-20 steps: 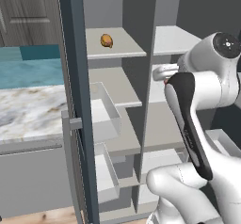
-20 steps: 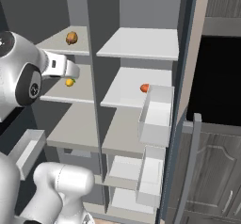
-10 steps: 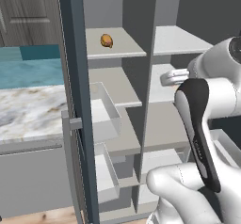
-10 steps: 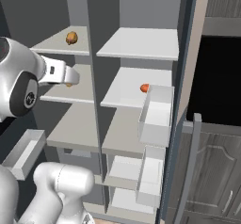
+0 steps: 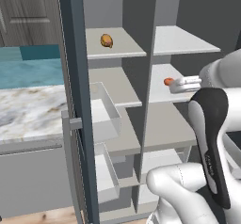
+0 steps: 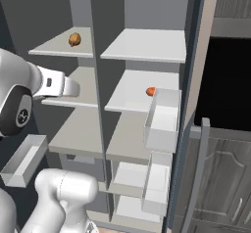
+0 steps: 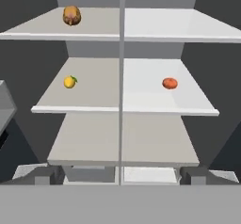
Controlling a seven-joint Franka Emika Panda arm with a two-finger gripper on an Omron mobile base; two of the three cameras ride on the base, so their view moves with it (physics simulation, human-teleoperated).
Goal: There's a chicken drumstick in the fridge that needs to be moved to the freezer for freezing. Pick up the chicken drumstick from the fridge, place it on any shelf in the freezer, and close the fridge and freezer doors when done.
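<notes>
With the pincer (image 7: pixel 120 173) spread wide and empty, the small golden-brown chicken drumstick (image 7: pixel 71 15) lies up-left of it on the freezer's top off-white shelf (image 7: pixel 42 29).

a kitchen: open fridge (image 6: pixel 147 46), marble counter (image 5: pixel 28 108)

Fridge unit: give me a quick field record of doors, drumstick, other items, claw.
freezer door: open
fridge door: open
chicken drumstick: on the top shelf of the left half, the freezer
yellow item: middle shelf, left half
orange-red item: middle shelf, right half
claw: open, empty, facing the shelves, touching nothing
left to do: close both doors
</notes>
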